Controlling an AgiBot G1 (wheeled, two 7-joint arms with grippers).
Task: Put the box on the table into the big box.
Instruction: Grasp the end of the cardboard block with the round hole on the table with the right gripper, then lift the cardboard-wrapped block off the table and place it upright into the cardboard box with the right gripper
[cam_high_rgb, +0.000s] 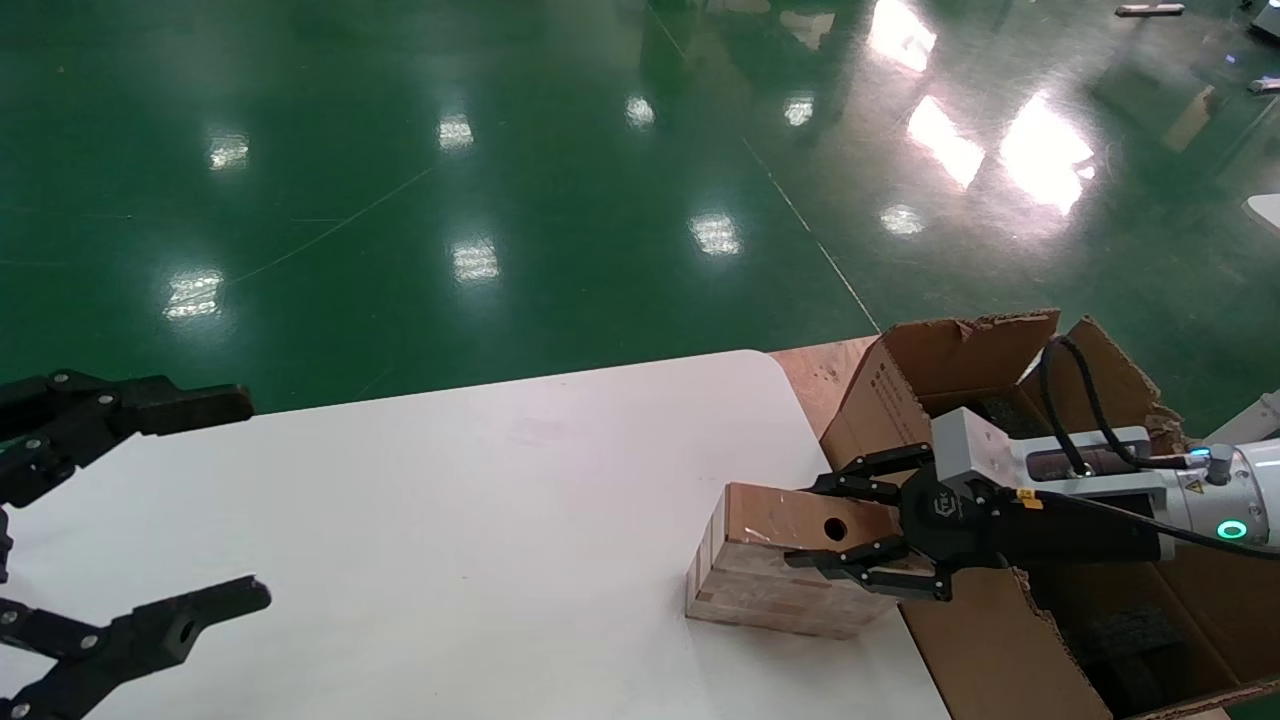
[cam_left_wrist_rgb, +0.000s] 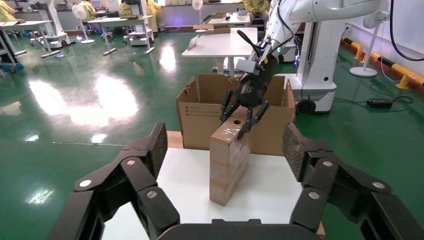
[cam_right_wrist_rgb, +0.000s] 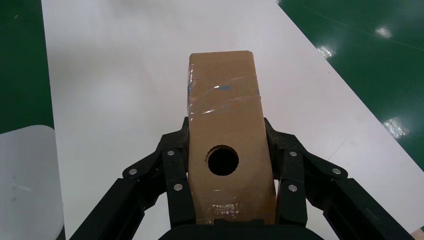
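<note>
The box (cam_high_rgb: 780, 520), small, brown, with a round hole in its top face and pale striped sides, stands on the white table (cam_high_rgb: 450, 520) near its right edge. My right gripper (cam_high_rgb: 805, 525) is closing on the box, one finger on each long side of it near the hole; the right wrist view (cam_right_wrist_rgb: 226, 127) shows this too. The big box (cam_high_rgb: 930, 370), an open carton with torn flaps, stands just right of the table. My left gripper (cam_high_rgb: 225, 505) is open and empty at the table's left, facing the box (cam_left_wrist_rgb: 227, 160).
The big box stands on a wooden pallet (cam_high_rgb: 815, 365) on the green floor. Black foam (cam_high_rgb: 1130, 640) lies inside it. My right arm (cam_high_rgb: 1150, 480) stretches over the carton's opening. White tabletop spreads between the two grippers.
</note>
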